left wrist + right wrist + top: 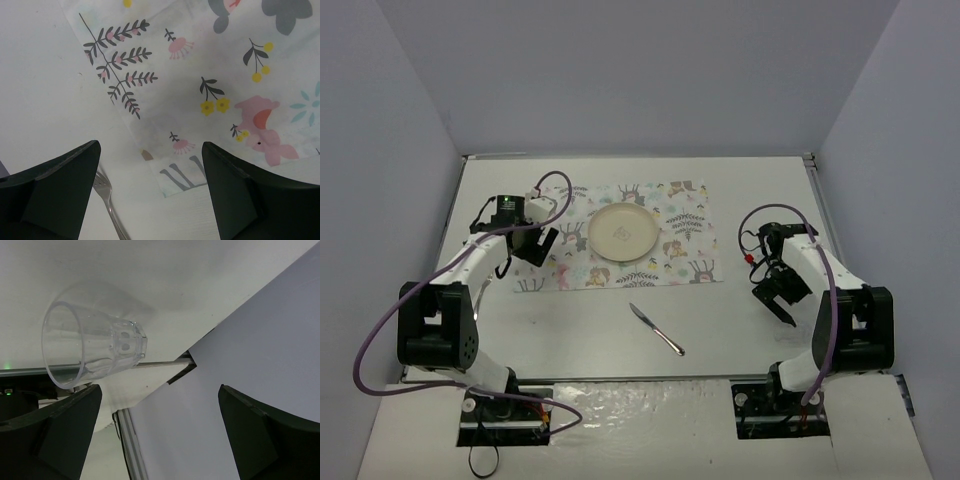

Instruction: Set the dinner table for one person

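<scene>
On the dinner table [590, 320], filling most of the top view: a printed placemat [690, 262] at the middle, toward the far edge, with a cream plate [623, 233] on it. Off the mat, toward the near edge, a knife [655, 328] lying slantwise on bare table, apart from the mat. Just beside the mat's near left corner, a fork [107, 200], cut off by the bottom of the left wrist view. Above that corner, the left gripper [150, 147], spread wide and empty. Near the right edge, the right gripper [160, 390], also spread wide, holding nothing, turned toward a clear glass [92, 342] close to the metal edging. Probably the stage of cutlery and drink: fork placed, as it seems; knife and glass not yet. Next calls for closing around the glass wall without tipping it, or lifting the thin, flat knife off the surface and laying it right of the plate. Glass upright or lying: hard to tell. Not made out in the top view, maybe behind the right arm.
</scene>
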